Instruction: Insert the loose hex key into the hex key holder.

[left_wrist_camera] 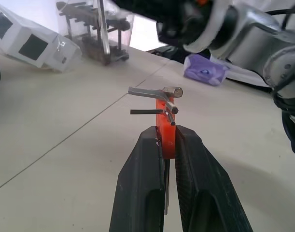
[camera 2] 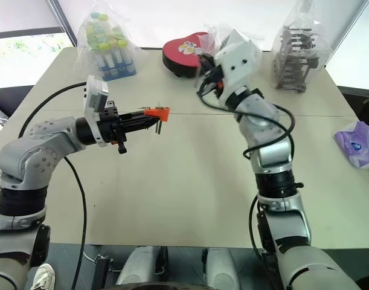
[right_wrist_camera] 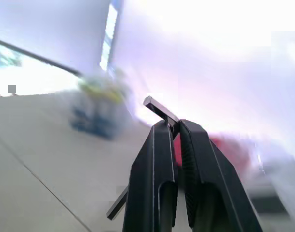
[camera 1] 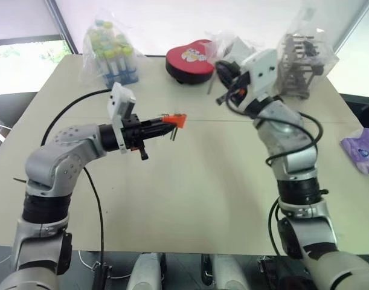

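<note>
My left gripper point(left_wrist_camera: 167, 137) is shut on the hex key holder point(left_wrist_camera: 165, 126), a small orange block held above the table point(camera 1: 190, 193) at left of centre, also seen as the holder point(camera 1: 176, 120). Thin grey keys point(left_wrist_camera: 148, 91) stick out of its far end. My right gripper point(right_wrist_camera: 171, 126) is raised further back and to the right, near the red tin, and is shut on the loose hex key point(right_wrist_camera: 159, 108). This thin grey L-shaped rod has its bend above the fingertips and its long leg running down behind the fingers. The two grippers are apart.
At the back of the table stand a red heart-shaped tin point(camera 1: 189, 60), a bag of coloured tubes point(camera 1: 112, 54) and a bag with a dark rack point(camera 1: 302, 60). A purple packet point(camera 1: 362, 151) lies at the right edge. White boxes point(left_wrist_camera: 26, 41) lie beside the rack.
</note>
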